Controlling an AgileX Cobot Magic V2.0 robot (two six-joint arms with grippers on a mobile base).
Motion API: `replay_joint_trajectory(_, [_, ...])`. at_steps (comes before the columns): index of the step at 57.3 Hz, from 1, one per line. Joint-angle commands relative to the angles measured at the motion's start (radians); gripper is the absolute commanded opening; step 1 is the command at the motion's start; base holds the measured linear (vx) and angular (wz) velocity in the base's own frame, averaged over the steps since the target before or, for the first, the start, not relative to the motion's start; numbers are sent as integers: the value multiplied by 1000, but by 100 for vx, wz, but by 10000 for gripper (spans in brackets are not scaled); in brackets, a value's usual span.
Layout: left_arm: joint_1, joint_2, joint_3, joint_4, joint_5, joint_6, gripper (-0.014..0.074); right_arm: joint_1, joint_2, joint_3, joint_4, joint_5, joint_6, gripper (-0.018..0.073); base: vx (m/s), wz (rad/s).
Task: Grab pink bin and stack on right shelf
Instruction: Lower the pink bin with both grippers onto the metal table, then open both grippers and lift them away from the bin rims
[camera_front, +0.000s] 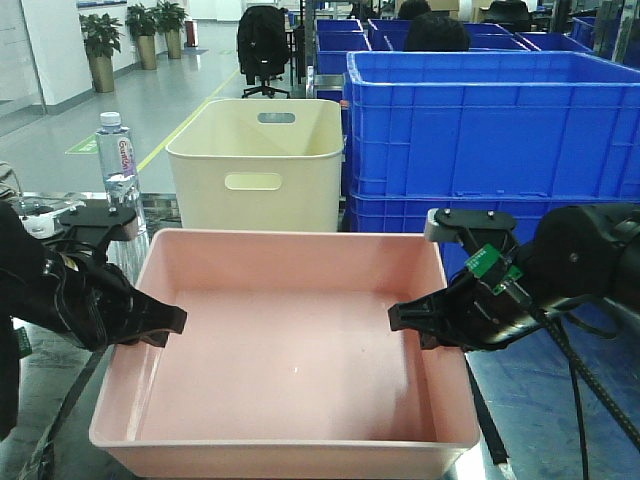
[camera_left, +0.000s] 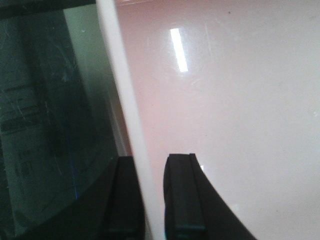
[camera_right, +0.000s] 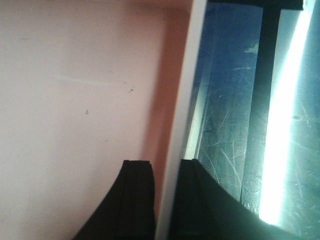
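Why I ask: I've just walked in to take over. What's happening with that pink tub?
A two-armed robot is gripping a wide, shallow pale-pink plastic bin by its side rims. The left tool is on one side and the right tool on the other, each with a finger on either side of the rim. A taller cream plastic bin and blue ribbed plastic crates stand behind it. I cannot tell whether the bin is lifted.

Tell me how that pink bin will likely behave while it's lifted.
Probably light: the pink bin is empty, thin plastic. Its glossy rim looks slippery, so the left gripper and right gripper pinching opposite sides might slip. Wide and shallow, it may flex.
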Motion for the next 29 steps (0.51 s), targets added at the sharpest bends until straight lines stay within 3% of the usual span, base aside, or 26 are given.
replay_joint_trajectory(1, [-10, -35, -35, -73, -67, 18, 192, -1, -48, -35, 36, -108, -21, 272, 0, 0])
replay_joint_trajectory(15, [-10, -35, -41, -72, -95, 18, 365, -1, -53, -35, 24, -115, -21, 480, 0, 0])
replay_joint_trajectory(29, [-10, -84, -41, -72, -105, 25, 407, -1, -109, -35, -16, -109, -27, 502, 0, 0])
